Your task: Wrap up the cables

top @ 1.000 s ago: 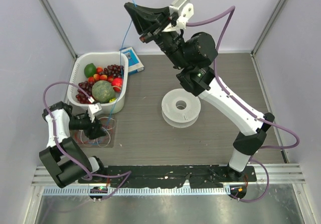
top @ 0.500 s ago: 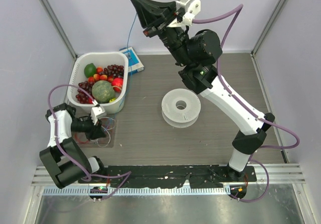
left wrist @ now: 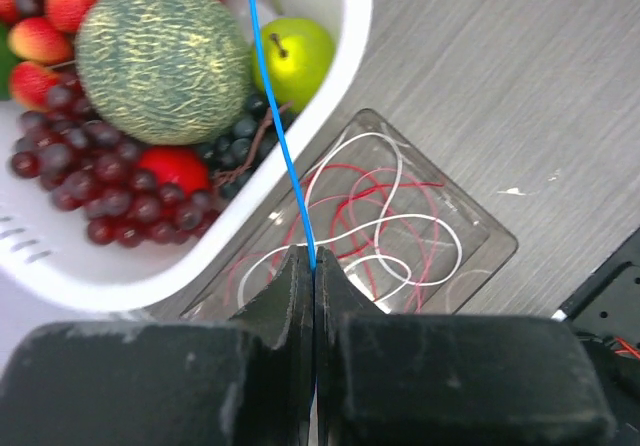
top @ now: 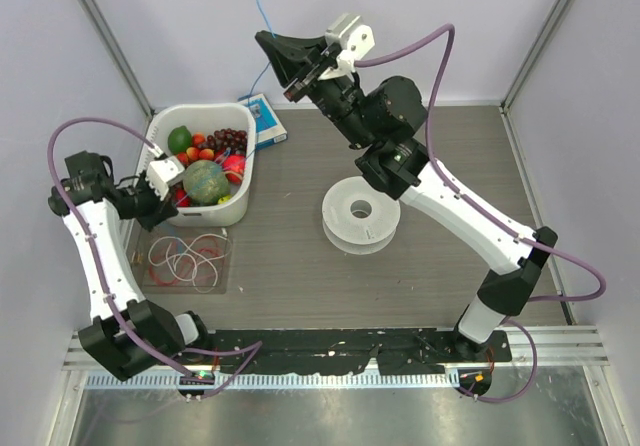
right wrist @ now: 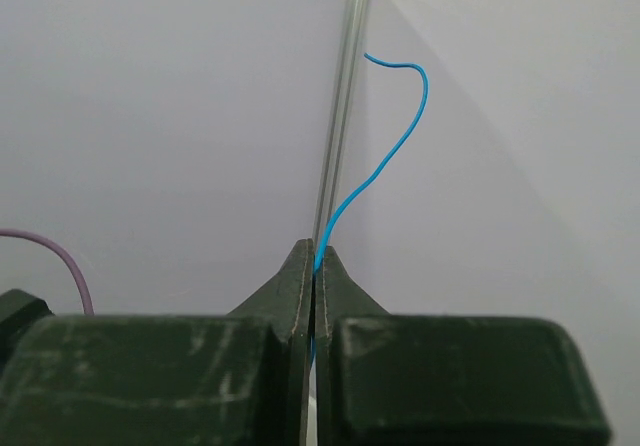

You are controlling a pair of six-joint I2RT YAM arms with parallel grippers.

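Blue cable [left wrist: 281, 141] (hair-thin) is pinched twice. We see the left gripper [left wrist: 314, 264] clamping it above a tray [left wrist: 490, 228], the right gripper [right wrist: 314, 256] clamping near its end.

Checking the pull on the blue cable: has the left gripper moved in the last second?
Yes. The left gripper went from over the clear tray to the white basket.

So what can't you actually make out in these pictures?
Blue cable: top view, too thin to follow over the basket, cut off at upper edge.
Clear tray: left wrist view, near end behind the left claw.
Blue box: top view, print too small.
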